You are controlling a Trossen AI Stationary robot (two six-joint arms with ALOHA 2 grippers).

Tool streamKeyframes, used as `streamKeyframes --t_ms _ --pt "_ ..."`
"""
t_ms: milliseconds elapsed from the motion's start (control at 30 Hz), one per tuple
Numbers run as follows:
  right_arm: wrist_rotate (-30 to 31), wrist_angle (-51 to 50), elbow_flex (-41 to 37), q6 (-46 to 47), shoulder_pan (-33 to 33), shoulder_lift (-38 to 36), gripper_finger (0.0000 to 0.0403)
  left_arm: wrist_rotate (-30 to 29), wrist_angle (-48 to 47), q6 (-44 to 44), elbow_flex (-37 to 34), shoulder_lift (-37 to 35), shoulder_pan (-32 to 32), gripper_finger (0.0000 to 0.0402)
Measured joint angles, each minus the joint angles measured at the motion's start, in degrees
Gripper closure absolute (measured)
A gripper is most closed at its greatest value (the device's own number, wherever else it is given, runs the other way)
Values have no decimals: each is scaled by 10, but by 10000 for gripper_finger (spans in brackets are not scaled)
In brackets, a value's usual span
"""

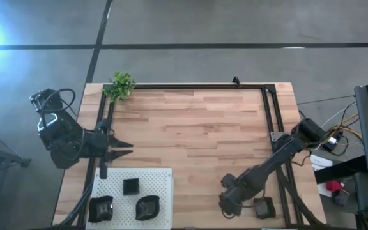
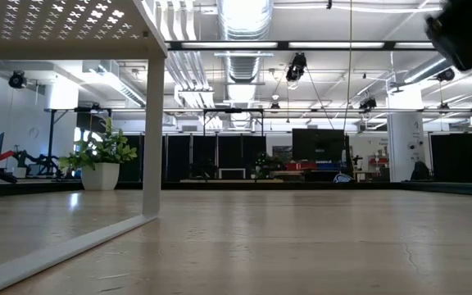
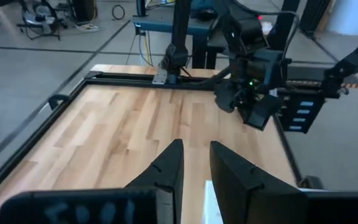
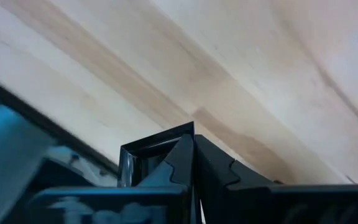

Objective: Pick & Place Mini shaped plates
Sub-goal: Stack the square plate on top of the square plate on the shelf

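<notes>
Three dark mini plates sit on the white perforated board (image 1: 161,179): a small square one (image 1: 131,186), one at the near left (image 1: 101,208) and a rounded one (image 1: 147,206). Another dark plate (image 1: 264,206) lies by the table's near right corner. My right gripper (image 1: 227,203) hangs above the near edge and is shut on a square dark plate (image 4: 154,158). My left gripper (image 1: 125,148) hovers at the left edge, just beyond the board. Its fingers (image 3: 194,158) are slightly open and level, pointing right and holding nothing. My right gripper pinches the square plate by one rim (image 4: 188,140) between its two fingers. The rest of the plate stands out to one side of the fingers, lifted clear of the wooden table. How far back it reaches does not show.
A small green plant (image 1: 120,85) stands at the far left corner. A black frame (image 1: 270,108) runs along the table's far and right edges. The white board stands raised on a leg (image 2: 152,131). Bare wood (image 1: 197,134) fills the middle.
</notes>
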Motion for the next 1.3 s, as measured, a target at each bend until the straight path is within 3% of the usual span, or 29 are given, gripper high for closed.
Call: streamKeyframes --t_ms 133,400,600,800,1000,1167,1300 --pt "60 -57 65 17 -8 -15 395 0 8 0 10 0 0 330" --pt "270 -233 219 25 -36 -18 395 0 9 109 15 3 0 330" --pt "381 -299 321 -74 -89 -19 395 -20 48 135 16 18 10 330" --pt "486 -298 389 -244 -167 -18 395 -72 53 188 16 56 26 330" --pt "541 -218 430 -365 -224 -18 395 -104 98 179 40 84 50 330" --pt "631 -38 426 -509 -238 -18 395 -142 135 187 48 100 78 330" --pt "640 120 418 -640 -241 -18 395 -171 171 177 48 107 103 330"
